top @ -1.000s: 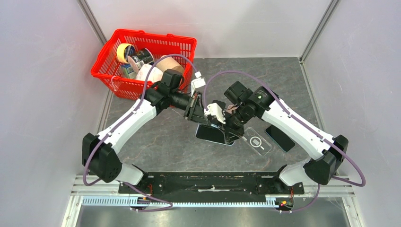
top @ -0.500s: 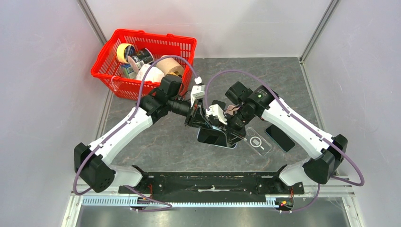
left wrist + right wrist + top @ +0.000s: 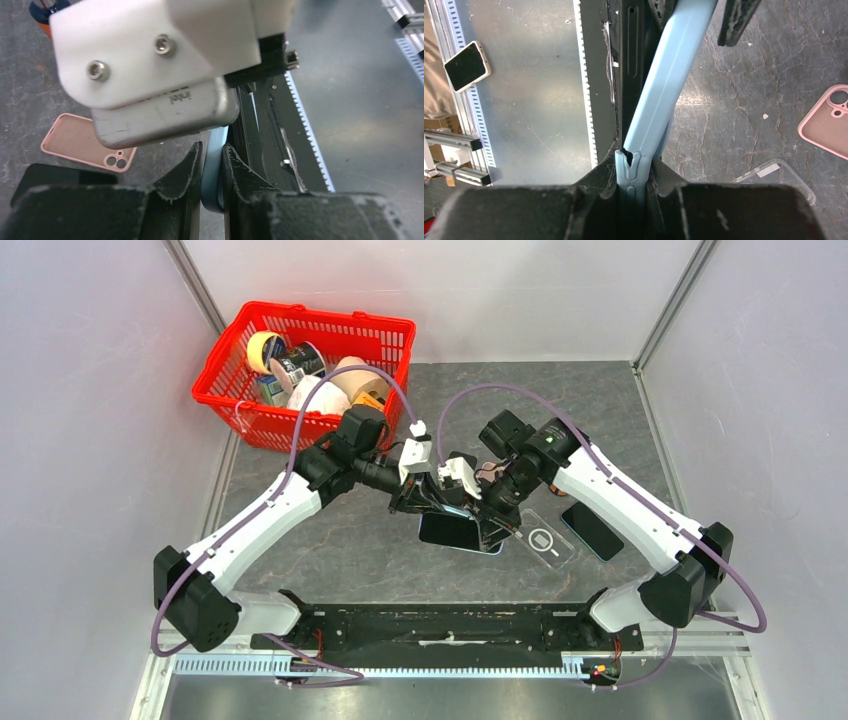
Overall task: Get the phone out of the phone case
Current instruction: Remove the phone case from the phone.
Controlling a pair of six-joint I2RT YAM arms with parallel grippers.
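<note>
**Item 1: phone case.** Light blue with a soft-looking rim. I have it held up off the desk, near the middle, between the two arms. The phone sits inside it, its dark face showing from above. I see no corner freed yet.

**Item 2: left claw.** Pressed together on the thin blue edge at the far-left end of the case.

**Item 3: right claw.** Pinching the opposite end, with the blue rim running straight out from between its fingers.

**Item 4: bystanders.**
- A pink case lies flat on the desk.
- A clear case lies just right of the work.
- A dark spare phone lies beside the clear case.
- A red basket of oddments stands at the far left.

**Handling note (my judgement).** Both claws seem to clamp rim and phone together, and that cannot part them. I would have one claw take only the lip at a corner and peel it outward. The other should brace the phone body. I would work slowly and free one corner before the next. The soft rim could slip from the pinch, so I would keep everything low over the desk, where a dropped phone falls only a little way.
</note>
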